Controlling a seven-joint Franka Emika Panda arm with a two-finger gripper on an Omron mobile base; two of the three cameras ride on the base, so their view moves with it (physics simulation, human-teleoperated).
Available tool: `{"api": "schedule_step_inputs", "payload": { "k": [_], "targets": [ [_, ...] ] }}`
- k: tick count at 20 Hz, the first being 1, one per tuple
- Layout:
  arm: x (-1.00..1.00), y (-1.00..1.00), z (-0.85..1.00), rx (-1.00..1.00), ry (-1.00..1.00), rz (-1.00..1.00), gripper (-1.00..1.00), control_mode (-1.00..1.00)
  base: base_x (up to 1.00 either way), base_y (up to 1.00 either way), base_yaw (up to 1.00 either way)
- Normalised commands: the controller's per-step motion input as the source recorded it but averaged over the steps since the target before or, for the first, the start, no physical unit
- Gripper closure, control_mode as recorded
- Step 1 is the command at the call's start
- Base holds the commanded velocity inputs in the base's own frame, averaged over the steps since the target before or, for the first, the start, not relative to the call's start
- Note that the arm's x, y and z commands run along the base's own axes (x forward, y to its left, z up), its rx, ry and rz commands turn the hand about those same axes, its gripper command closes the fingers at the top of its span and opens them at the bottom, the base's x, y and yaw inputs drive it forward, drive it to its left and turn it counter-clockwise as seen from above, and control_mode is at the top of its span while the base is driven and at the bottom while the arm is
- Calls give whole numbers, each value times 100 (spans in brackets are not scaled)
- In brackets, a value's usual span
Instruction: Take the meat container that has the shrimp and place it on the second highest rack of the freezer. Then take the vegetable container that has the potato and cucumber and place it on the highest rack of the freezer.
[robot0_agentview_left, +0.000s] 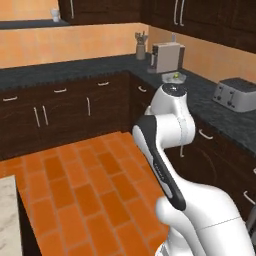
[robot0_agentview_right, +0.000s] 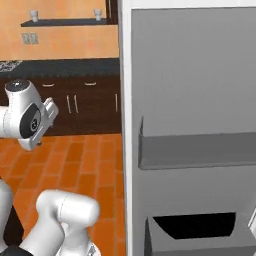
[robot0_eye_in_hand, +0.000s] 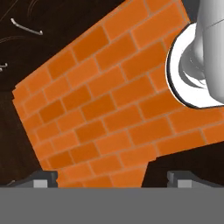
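My gripper (robot0_eye_in_hand: 112, 179) is open, its two dark fingertips (robot0_eye_in_hand: 42, 178) far apart with nothing between them. In the hand view it points down at the orange tiled floor (robot0_eye_in_hand: 100, 109). In the right base view the hand (robot0_agentview_right: 49, 111) hangs at the left, over the floor and apart from the freezer (robot0_agentview_right: 190, 75). The freezer's open door stands close on the right as a grey inner panel with a door bin (robot0_agentview_right: 195, 150). The meat container, shrimp, potato and the second highest rack are out of view. The vegetable container, with something green in it, is on the counter by the coffee machine.
Dark cabinets (robot0_agentview_left: 60, 107) and a black counter (robot0_agentview_left: 210, 100) wrap the corner. On the counter stand a toaster (robot0_agentview_left: 235, 93), a coffee machine (robot0_agentview_left: 167, 56) and a utensil crock (robot0_agentview_left: 140, 47). A pale marble countertop edge (robot0_agentview_left: 7, 215) shows at the lower left. The floor (robot0_agentview_left: 85, 185) is open.
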Motion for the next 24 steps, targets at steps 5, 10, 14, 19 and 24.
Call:
{"api": "schedule_step_inputs", "payload": {
  "k": [5, 10, 14, 19, 24],
  "targets": [
    [0, 0, 0, 0, 0, 0, -100, 100, 100, -24, -16],
    [0, 0, 0, 0, 0, 0, -100, 100, 100, -2, -27],
    [0, 0, 0, 0, 0, 0, -100, 100, 100, 29, -44],
    [0, 0, 0, 0, 0, 0, -100, 100, 100, 63, -56],
    [0, 0, 0, 0, 0, 0, -100, 100, 100, 90, -63]
  ]
}}
